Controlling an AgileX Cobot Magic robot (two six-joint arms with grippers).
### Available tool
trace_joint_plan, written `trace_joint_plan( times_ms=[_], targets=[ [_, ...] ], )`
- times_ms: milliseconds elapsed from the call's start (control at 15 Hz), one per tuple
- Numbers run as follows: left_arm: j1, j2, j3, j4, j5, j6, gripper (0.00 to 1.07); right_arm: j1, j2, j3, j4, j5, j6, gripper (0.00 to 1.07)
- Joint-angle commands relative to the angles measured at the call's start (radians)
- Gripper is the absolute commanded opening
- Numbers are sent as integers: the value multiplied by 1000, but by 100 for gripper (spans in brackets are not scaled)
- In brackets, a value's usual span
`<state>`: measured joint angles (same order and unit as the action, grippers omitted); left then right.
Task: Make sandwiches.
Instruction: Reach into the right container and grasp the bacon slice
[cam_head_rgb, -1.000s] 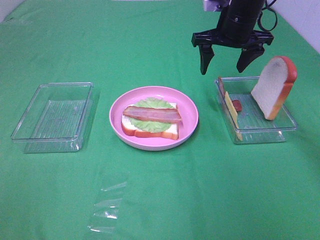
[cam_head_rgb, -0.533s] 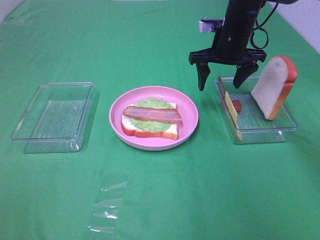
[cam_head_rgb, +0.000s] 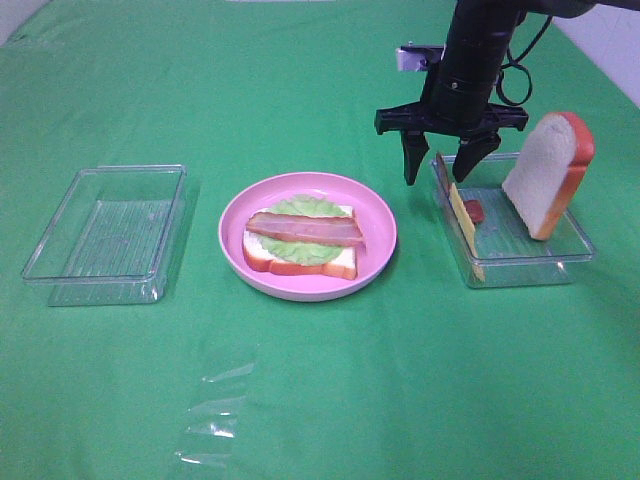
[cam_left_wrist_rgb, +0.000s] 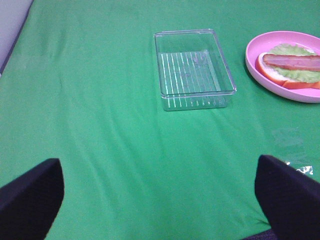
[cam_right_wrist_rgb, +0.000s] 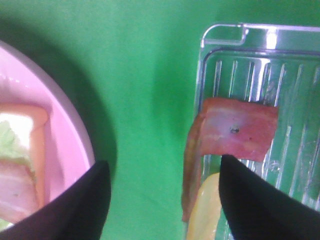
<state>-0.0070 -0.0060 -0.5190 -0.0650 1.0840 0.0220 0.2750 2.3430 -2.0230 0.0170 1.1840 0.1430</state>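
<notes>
Green cloth covers the counter (cam_head_rgb: 320, 400) from edge to edge. My right arm (cam_head_rgb: 480, 50) runs out of the top of the high view, and my left fingers (cam_left_wrist_rgb: 30, 200) show only in their own wrist view: two dark tips, cut off at the frame's edge. They stand wide open over the cloth, well apart from the left tray (cam_left_wrist_rgb: 195, 92).

In the right tray (cam_head_rgb: 580, 250) a bread slice (cam_head_rgb: 540, 180) leans upright against the right wall. On the pink plate (cam_head_rgb: 380, 220) the second bread slice (cam_head_rgb: 300, 265) carries the lettuce leaf (cam_head_rgb: 300, 207) and a bacon strip (cam_head_rgb: 305, 228).

From above, the tray's bacon piece (cam_head_rgb: 441, 165) and the cheese slice (cam_head_rgb: 462, 220) are seen nearly edge-on along the tray wall nearest the plate. A small red bit (cam_head_rgb: 474, 211) beside them is too small to identify. In the right wrist view the cheese is cut off at the frame's edge.

My right fingers (cam_head_rgb: 410, 158) are open and grip nothing. One stands outside that tray wall and one inside it, with the bacon piece between them. The inner fingertip is just at the bacon's edge; I cannot tell if it touches.

A second ago these fingers hung higher and wider behind the tray. They have since come down and narrowed.
</notes>
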Motion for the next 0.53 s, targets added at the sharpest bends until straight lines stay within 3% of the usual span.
trace_joint_plan(
  times_ms=[67, 533],
  targets=[
    [-1, -21, 2, -11, -7, -2, 95, 0, 6, -5, 5, -10, 3, 61],
    [-1, -21, 2, -11, -7, -2, 95, 0, 6, -5, -2, -5, 3, 61]
  ],
)
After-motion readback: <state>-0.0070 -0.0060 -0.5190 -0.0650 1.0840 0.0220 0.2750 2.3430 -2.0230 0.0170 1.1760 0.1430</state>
